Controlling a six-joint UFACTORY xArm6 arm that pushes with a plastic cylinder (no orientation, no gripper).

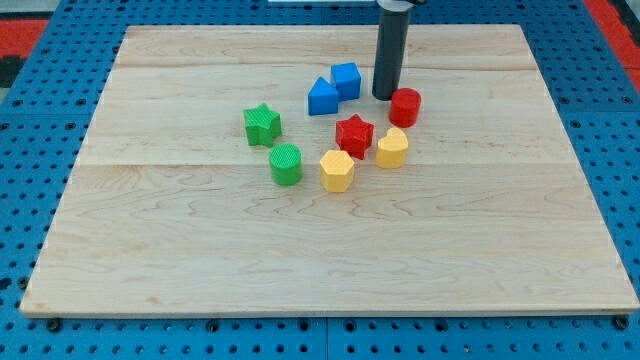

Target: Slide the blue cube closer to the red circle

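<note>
The blue cube (346,80) sits above the middle of the wooden board, touching a blue triangular block (322,98) at its lower left. The red circle (405,106), a short red cylinder, stands to the cube's right. My tip (385,96) rests on the board between them, just left of the red circle's upper edge and a short gap right of the blue cube. The dark rod rises straight to the view's top.
A red star (354,133) lies below the tip. Two yellow blocks (392,148) (337,170) sit lower. A green star (262,124) and a green cylinder (285,164) lie to the left. The board (150,260) is ringed by a blue pegboard (30,150).
</note>
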